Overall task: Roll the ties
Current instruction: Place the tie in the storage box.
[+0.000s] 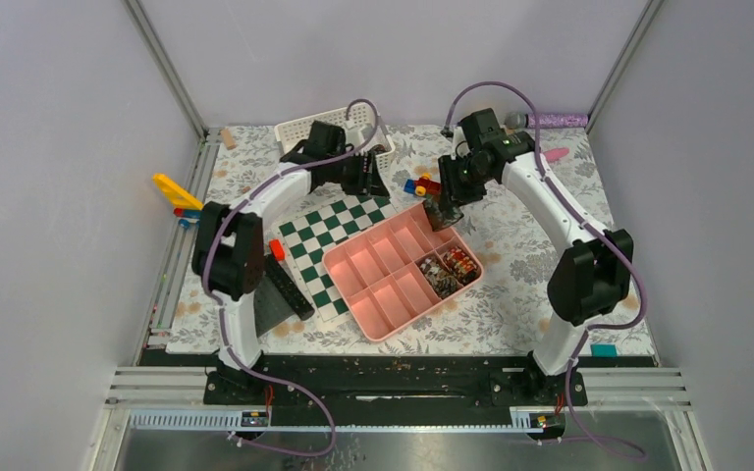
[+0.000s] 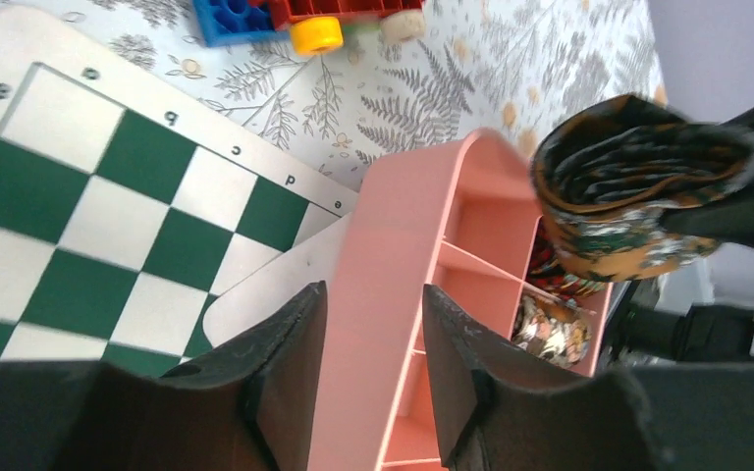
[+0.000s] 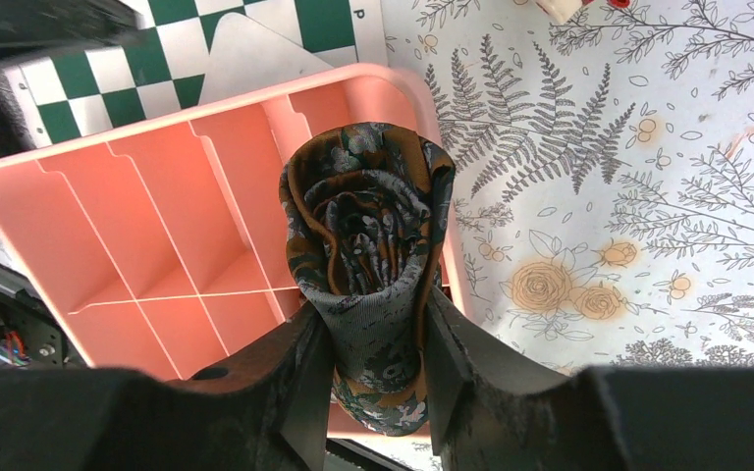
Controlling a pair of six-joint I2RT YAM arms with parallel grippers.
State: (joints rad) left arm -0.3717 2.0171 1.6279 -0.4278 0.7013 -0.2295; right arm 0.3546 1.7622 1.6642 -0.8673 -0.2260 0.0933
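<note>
One rolled tie point(image 3: 368, 245) pinched in right claw point(image 3: 378, 329) above tray point(image 3: 157, 216), left claw point(image 2: 373, 294) parted, empty

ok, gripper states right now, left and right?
Left gripper: open, nothing between the fingers.
Right gripper: closed, holding a rolled tie.

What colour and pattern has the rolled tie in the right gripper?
Rolled tie: dark grey-blue with orange-brown floral print, clearest in the right wrist view.
</note>
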